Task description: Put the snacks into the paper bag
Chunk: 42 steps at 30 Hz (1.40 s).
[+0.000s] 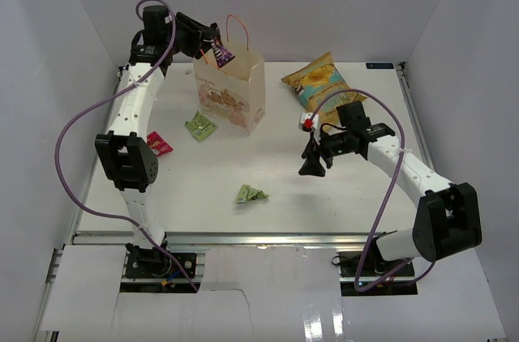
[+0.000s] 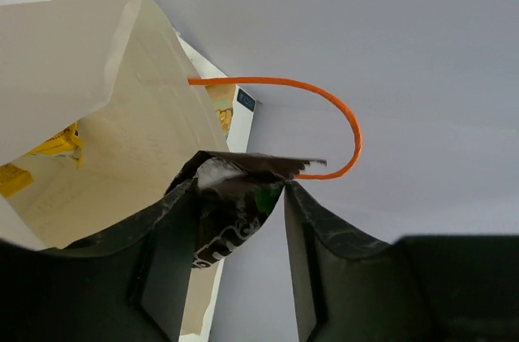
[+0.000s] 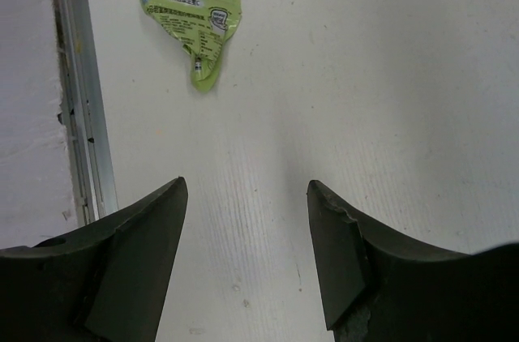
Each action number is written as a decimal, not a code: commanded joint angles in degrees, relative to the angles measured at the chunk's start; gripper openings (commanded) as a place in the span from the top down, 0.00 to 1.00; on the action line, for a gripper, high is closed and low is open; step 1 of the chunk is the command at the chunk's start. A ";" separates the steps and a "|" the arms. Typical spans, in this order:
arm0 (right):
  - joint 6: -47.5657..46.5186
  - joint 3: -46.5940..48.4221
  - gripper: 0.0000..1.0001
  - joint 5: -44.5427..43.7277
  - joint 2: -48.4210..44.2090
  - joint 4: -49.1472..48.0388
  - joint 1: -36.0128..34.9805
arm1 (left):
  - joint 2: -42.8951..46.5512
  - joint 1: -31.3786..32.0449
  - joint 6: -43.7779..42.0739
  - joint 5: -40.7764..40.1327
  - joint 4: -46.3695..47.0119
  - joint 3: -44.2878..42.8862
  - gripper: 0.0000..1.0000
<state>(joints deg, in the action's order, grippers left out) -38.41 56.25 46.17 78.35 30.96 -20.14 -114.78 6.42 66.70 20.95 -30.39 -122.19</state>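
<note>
Left gripper point(image 2: 239, 188) is releasing dark purple foil packet point(image 2: 233, 224) at eleven o'clock over cream paper bag point(image 2: 138, 107); right gripper point(image 3: 247, 188) gaping empty

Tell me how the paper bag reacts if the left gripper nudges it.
The paper bag probably tips or slides easily: it stands tall and narrow, nothing bracing it. Its thin walls look likely to buckle under a push from the left gripper, which is releasing a purple packet. The yellow pack already inside may steady its base slightly.
</note>
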 commanded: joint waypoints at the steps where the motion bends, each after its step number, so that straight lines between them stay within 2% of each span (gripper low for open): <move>1: -6.05 5.43 0.33 3.40 1.28 4.54 -1.92 | 1.31 0.26 -1.66 2.16 0.60 -1.29 0.44; 5: -9.13 9.48 0.33 2.70 4.26 7.35 -4.46 | 1.31 0.26 -2.97 3.48 0.86 -2.17 0.34; 10: -12.82 13.79 0.32 1.38 7.34 11.05 -11.05 | 2.02 -0.17 -7.10 2.61 1.12 -5.07 0.25; 13: -15.98 15.29 0.31 -0.37 9.18 13.51 -16.50 | 3.42 -1.84 -10.52 1.65 0.86 -6.21 0.23; 14: -16.43 15.29 0.28 -1.16 9.54 13.60 -18.08 | 4.82 -3.15 -13.32 0.85 0.43 -6.30 0.23; 17: -16.43 14.24 0.23 -7.22 11.39 10.80 -24.40 | 8.59 -5.96 -17.81 -2.22 -1.77 -4.12 0.23; 20: -14.59 12.66 0.18 -15.92 14.63 4.82 -30.81 | 17.81 -12.46 -23.01 -5.55 -2.48 6.14 0.23; 21: -14.32 12.74 0.18 -17.42 15.69 3.77 -31.62 | 23.75 -13.44 -24.15 -6.79 -2.48 13.92 0.23; 23: -13.09 14.50 0.18 -19.45 19.02 1.56 -32.85 | 29.85 -14.50 -24.77 -10.90 -2.22 22.13 0.23; 24: -12.57 15.37 0.18 -20.15 21.04 1.04 -33.03 | 35.71 -14.50 -25.21 -11.63 -1.78 30.61 0.23; 27: -11.07 17.93 0.20 -21.30 23.60 -0.11 -33.56 | 44.00 -14.76 -24.25 -13.38 0.33 43.57 0.23; 28: -10.89 18.19 0.23 -22.00 24.74 -0.55 -33.73 | 48.73 -14.85 -23.81 -14.00 0.33 50.93 0.23; 31: -10.37 17.32 0.27 -23.14 26.42 -1.60 -34.09 | 56.74 -15.12 -21.97 -16.11 -1.24 61.85 0.24; 34: -9.14 15.04 0.34 -23.85 26.77 -4.67 -34.35 | 62.11 -15.20 -20.65 -16.29 -3.26 68.46 0.25; 40: -6.42 13.36 0.64 -22.36 26.77 -7.40 -34.61 | 70.03 -15.20 -17.22 -13.04 -6.69 77.44 0.25; 41: -6.15 13.10 0.75 -22.18 26.60 -7.58 -34.61 | 71.96 -15.20 -16.26 -12.87 -6.78 79.98 0.25; 42: -6.06 12.57 0.80 -22.00 25.99 -7.67 -34.53 | 72.76 -15.20 -15.81 -12.78 -6.87 81.05 0.25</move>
<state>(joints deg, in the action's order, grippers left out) -45.84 70.08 22.96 105.30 25.39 -54.43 -45.87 -8.60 48.38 7.07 -36.12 -43.64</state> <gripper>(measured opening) 0.230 0.750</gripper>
